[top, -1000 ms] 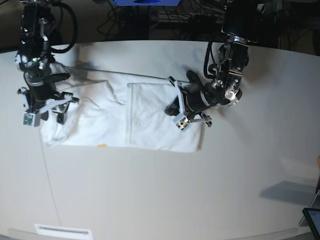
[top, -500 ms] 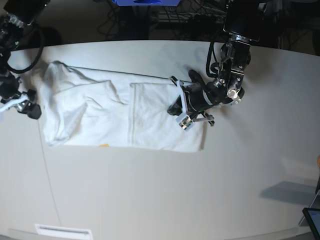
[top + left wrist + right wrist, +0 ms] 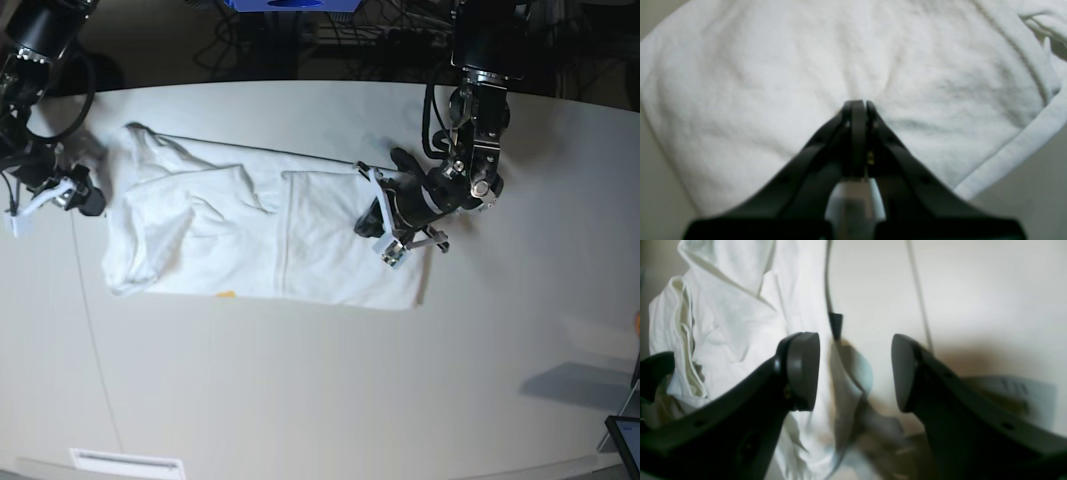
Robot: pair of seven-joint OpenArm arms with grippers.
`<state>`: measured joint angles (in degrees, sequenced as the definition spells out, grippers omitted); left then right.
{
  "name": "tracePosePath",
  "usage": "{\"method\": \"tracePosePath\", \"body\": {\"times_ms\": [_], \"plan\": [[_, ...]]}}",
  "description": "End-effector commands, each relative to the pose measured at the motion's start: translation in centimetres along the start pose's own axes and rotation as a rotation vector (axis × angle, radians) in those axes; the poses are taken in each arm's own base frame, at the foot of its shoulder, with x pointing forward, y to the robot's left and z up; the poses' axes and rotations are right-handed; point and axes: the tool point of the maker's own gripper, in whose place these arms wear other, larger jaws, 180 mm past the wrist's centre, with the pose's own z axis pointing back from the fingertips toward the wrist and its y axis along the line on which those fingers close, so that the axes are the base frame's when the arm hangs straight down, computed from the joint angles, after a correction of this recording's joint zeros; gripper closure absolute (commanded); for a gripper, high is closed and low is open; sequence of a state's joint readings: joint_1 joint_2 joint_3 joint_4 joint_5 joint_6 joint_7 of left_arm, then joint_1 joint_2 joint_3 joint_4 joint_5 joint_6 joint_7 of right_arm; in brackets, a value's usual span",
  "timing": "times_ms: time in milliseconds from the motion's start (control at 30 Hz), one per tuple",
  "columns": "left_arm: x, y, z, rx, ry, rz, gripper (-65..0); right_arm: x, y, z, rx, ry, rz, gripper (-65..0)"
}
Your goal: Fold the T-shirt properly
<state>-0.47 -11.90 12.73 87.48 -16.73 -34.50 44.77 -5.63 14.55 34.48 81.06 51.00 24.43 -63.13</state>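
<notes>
T-shirt white side up, stretched flat across table, no readable print, only small orange speck at front hem, left gripper clamped shut, pressed on shirt's right end, right gripper jaws apart, empty, beside left end

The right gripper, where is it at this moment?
In the base view the right gripper is at the far left edge, open, over the bare table just left of the T-shirt.

Pale table, the T-shirt (white, partly folded) flat on it
</notes>
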Motion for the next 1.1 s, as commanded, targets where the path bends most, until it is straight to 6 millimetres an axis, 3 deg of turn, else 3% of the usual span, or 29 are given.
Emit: {"method": "tracePosePath", "body": {"times_ms": [0,400,833,1067], "plan": [[-3.1,1.1,0.3,0.054,0.151,-0.033,0.0,0.9,0.8,0.0,0.022,-0.023,0.02,-33.2],[-3.5,1.0,0.4,0.05,0.156,-0.03,0.0,-1.1,3.5,-2.1,0.087,0.043,0.043,-33.2],[-2.6,-0.1,-0.3,0.031,0.13,-0.014,0.0,-1.5,3.8,-2.3,0.095,0.053,0.041,-33.1],[-2.2,-0.2,-0.4,0.03,0.122,-0.014,0.0,-2.8,6.3,-3.9,0.15,0.09,0.078,-32.8]]}}
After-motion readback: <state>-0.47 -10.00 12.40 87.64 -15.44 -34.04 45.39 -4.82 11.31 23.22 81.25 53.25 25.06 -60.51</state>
